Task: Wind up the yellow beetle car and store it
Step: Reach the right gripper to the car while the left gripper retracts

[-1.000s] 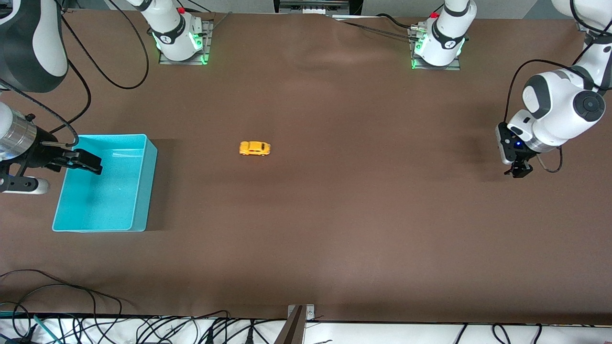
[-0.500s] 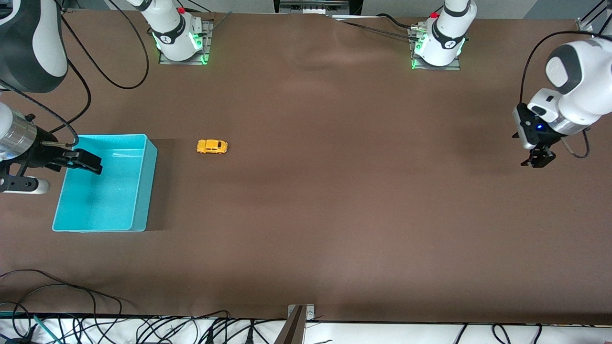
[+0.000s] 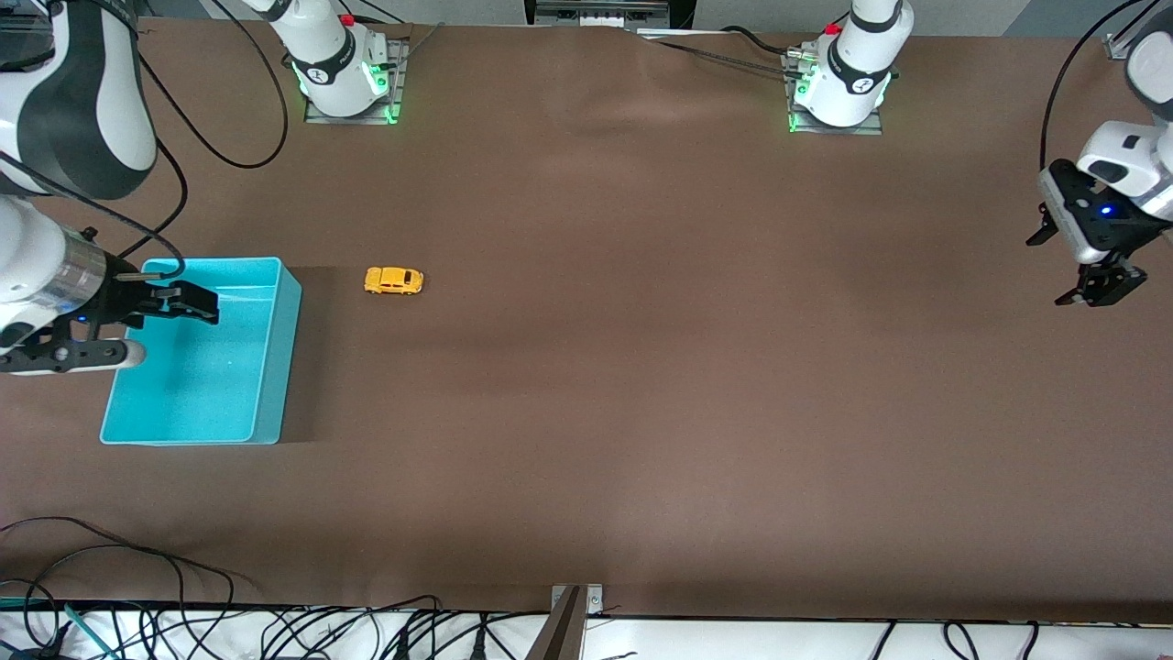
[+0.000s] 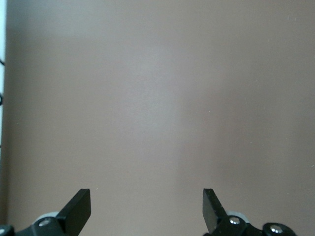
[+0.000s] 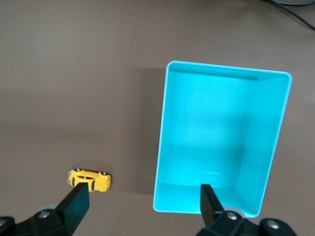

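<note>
The yellow beetle car stands on its wheels on the brown table, a short way from the turquoise bin on the side toward the left arm's end. My right gripper hangs open over the bin's edge that lies farthest from the front camera, holding nothing. In the right wrist view the car shows by one fingertip of the right gripper, and the bin holds nothing. My left gripper hangs open and empty at the left arm's end of the table. The left wrist view has only bare tabletop under the left gripper.
Both arm bases stand along the table edge farthest from the front camera. Cables lie off the table's near edge. A small metal bracket sits at the middle of that edge.
The car has rolled across the table toward the bin and slowed to a stop near it. The left arm has drawn away toward its own end. The right gripper edged slightly toward the car.
</note>
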Motion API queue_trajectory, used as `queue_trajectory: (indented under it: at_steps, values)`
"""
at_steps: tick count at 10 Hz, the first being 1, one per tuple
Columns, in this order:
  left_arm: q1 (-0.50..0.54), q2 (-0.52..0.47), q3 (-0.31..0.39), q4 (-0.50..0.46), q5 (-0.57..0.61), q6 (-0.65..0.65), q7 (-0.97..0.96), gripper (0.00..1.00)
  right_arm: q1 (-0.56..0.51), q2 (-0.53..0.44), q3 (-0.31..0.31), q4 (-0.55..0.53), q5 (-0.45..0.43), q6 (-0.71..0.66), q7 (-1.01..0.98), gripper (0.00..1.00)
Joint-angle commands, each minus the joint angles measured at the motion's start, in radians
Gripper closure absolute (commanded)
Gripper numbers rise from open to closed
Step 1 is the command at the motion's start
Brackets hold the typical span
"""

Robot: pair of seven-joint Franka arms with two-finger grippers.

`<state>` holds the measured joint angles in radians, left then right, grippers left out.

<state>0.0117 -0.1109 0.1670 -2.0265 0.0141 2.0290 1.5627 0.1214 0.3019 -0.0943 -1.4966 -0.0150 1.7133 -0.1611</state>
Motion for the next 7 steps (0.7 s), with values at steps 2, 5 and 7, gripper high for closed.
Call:
queue_trajectory:
  at_steps: [2,5,7]
  values:
    - [-0.006,0.002,-0.007,0.205,-0.022,-0.243,-0.148,0.00,0.006,-0.010,0.017,-0.146,0.015,0.069,-0.336,0.00]
    - [-0.007,0.002,-0.018,0.359,-0.022,-0.439,-0.321,0.00,0.006,-0.017,0.089,-0.276,0.015,0.216,-0.637,0.00]
    - [-0.010,0.002,-0.041,0.429,-0.010,-0.542,-0.518,0.00,0.006,-0.012,0.139,-0.351,0.015,0.297,-0.881,0.00]
